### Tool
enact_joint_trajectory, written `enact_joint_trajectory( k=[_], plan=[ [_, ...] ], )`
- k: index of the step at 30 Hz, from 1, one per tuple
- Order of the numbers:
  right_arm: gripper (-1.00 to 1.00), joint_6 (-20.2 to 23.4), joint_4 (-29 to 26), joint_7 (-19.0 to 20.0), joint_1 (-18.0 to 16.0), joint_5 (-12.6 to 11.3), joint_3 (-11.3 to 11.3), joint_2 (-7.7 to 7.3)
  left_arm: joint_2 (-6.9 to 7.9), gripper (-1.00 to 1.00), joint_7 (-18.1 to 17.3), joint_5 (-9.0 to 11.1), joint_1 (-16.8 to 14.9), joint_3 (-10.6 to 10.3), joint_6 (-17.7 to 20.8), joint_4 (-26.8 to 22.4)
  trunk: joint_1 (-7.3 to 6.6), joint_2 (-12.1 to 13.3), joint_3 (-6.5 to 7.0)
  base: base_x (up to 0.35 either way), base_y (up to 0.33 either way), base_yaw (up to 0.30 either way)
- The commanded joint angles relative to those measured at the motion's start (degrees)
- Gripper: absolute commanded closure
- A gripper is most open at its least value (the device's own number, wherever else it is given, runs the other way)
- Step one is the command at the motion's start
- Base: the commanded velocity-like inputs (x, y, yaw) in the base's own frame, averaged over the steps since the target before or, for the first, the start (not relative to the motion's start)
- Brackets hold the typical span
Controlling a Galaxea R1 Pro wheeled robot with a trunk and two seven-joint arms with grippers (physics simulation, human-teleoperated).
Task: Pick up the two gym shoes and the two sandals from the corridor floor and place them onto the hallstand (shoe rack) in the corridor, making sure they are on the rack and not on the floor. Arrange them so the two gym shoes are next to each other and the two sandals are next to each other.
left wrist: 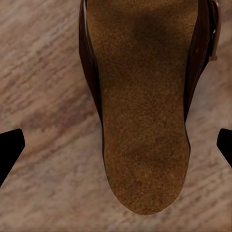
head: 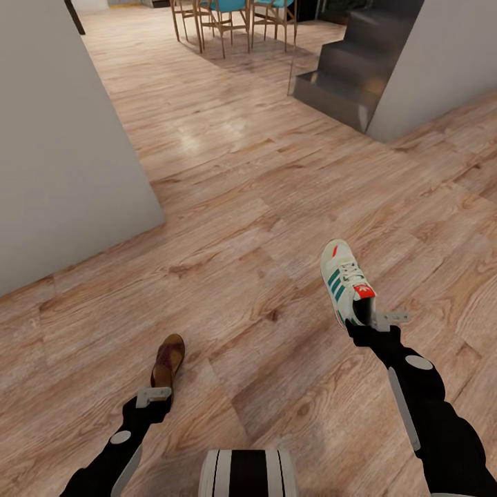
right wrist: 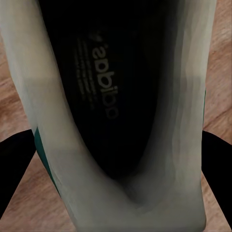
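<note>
In the head view the robot faces an open stretch of corridor floor (head: 235, 228), with a grey wall (head: 62, 138) to its left, dark steps (head: 345, 76) ahead on the right, and wooden chairs with teal seats (head: 228, 17) far off at the top.

The right claw (head: 366, 324) is clenched on the heel end of a gym shoe (head: 345, 279), a white trainer with green side stripes and red patches. The shoe sticks straight out beyond the claw, toe pointing away from the robot, and appears to be lifted off the planks, though its height is hard to judge. In the right wrist view the shoe's dark insole and pale collar (right wrist: 121, 96) sit directly between the two black fingers (right wrist: 17, 164), which press against its sides.

The left claw (head: 157, 400) meets the near end of a brown sandal (head: 168, 359), which stretches forward from it. In the left wrist view the sandal's tan footbed (left wrist: 145, 106) lies centred in front of the claw with the floor behind it, while the black fingertips (left wrist: 9, 150) stand wide at each edge, well clear of its sides. The left claw therefore looks released, not gripping the sandal
</note>
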Motion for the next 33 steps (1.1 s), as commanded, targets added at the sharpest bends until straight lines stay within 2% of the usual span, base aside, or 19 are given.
enact_joint_trajectory(
  k=[1, 3, 10, 21, 27, 33],
  plan=[
    [1.00, 0.29, -0.08, 0.47, -0.02, 0.39, -0.09, 0.01, 0.07, -1.00, 0.39, 0.56, -0.03, -0.42, -0.21, 0.01, -0.01, -0.01, -0.09, 0.000, 0.000, 0.000],
    [1.00, 0.29, -0.08, 0.47, -0.02, 0.39, -0.09, 0.01, 0.07, -1.00, 0.39, 0.58, -0.05, -0.42, -0.24, -0.02, -0.01, -0.01, -0.17, 0.000, 0.000, 0.000],
    [1.00, 0.32, -0.08, 0.47, -0.02, 0.43, -0.16, 0.01, -0.16, -1.00, 0.17, 0.64, -0.05, -0.30, -0.28, -0.05, 0.17, -0.11, -1.85, 0.000, 0.000, 0.000],
    [1.00, 0.38, -0.08, 0.47, -0.02, 0.47, -0.19, 0.01, -0.36, -1.00, 0.10, 0.65, 0.02, -0.41, -0.34, -0.05, 0.17, -0.11, -2.42, 0.000, 0.000, -0.080],
    [1.00, 0.42, -0.08, 0.47, -0.02, 0.47, -0.26, -0.03, -0.66, -1.00, 0.19, 0.62, 0.01, -0.42, -0.35, -0.05, 0.32, -0.19, -3.80, 0.000, 0.000, -0.018],
    [1.00, 0.43, -0.08, 0.47, -0.02, 0.47, -0.27, -0.05, -0.74, -1.00, 0.38, 0.57, 0.02, -0.42, -0.35, -0.05, 0.32, -0.19, -3.81, 0.000, 0.000, -0.002]
  ],
)
